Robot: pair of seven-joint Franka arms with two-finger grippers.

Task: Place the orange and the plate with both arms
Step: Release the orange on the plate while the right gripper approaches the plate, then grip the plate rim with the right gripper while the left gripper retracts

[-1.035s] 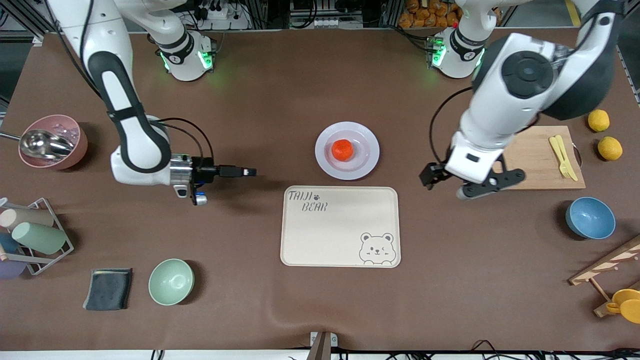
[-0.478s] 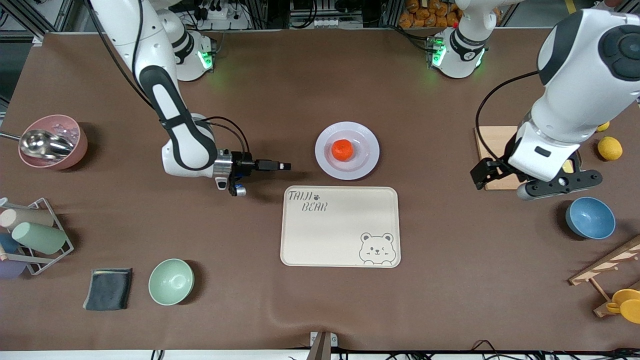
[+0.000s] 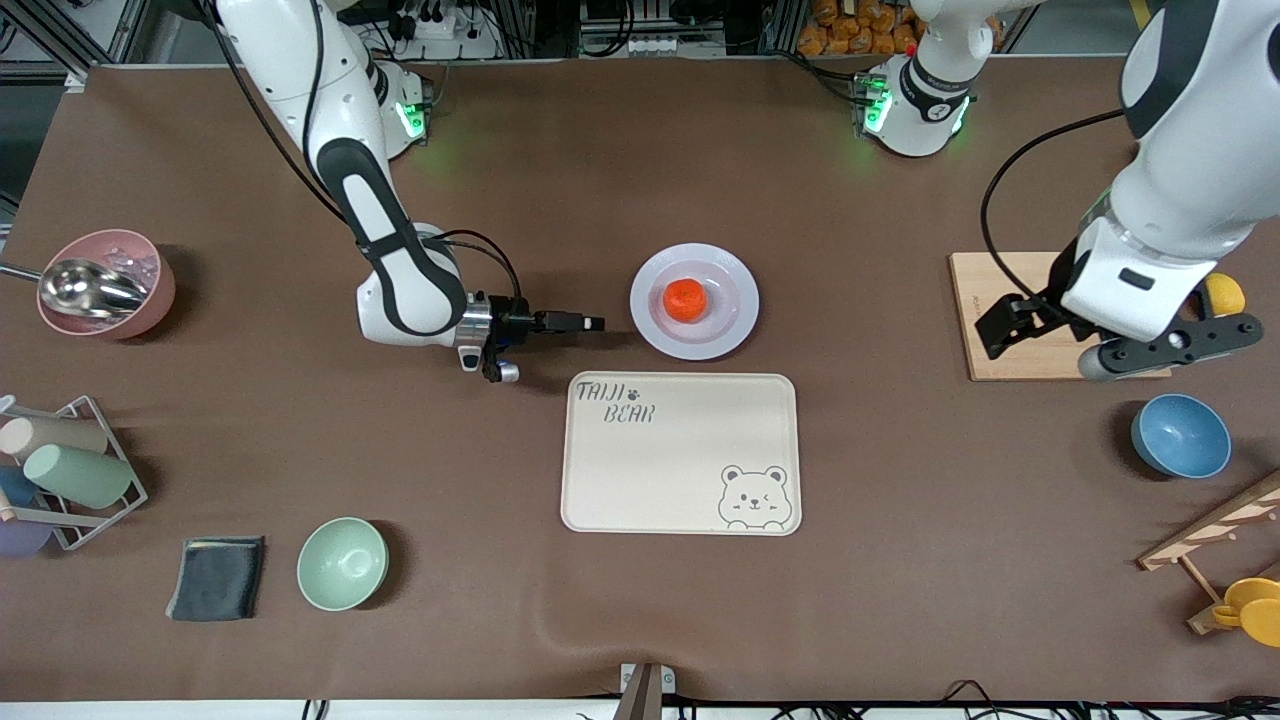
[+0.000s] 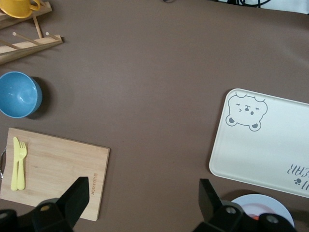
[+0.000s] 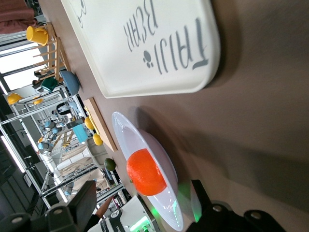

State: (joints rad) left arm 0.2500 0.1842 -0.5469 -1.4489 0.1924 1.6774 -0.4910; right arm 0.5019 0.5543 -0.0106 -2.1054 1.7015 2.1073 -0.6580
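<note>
The orange [image 3: 685, 299] lies in the middle of the pale plate [image 3: 735, 300], which rests on the table just above the cream bear tray [image 3: 680, 455]. My right gripper [image 3: 592, 322] is turned on its side low over the table, a short gap from the plate's rim on the right arm's side. Its jaws are open. In the right wrist view the orange [image 5: 145, 173] and plate [image 5: 166, 203] sit just ahead of the right gripper [image 5: 142, 212]. My left gripper [image 3: 1165, 345] hangs open and empty high over the cutting board [image 3: 1010, 300]. The left gripper [image 4: 140, 203] looks down on bare table.
A blue bowl [image 3: 1180, 435] and a lemon [image 3: 1222, 292] sit near the board. A wooden rack with a yellow cup [image 3: 1240, 600] is at that corner. Toward the right arm's end are a pink bowl with scoop [image 3: 105, 283], a cup rack [image 3: 60, 470], a dark cloth [image 3: 217, 577] and a mint bowl [image 3: 342, 563].
My right gripper has slid across the table toward the plate. My left gripper has drawn away from the plate to over the cutting board. Plate and orange have not moved.
</note>
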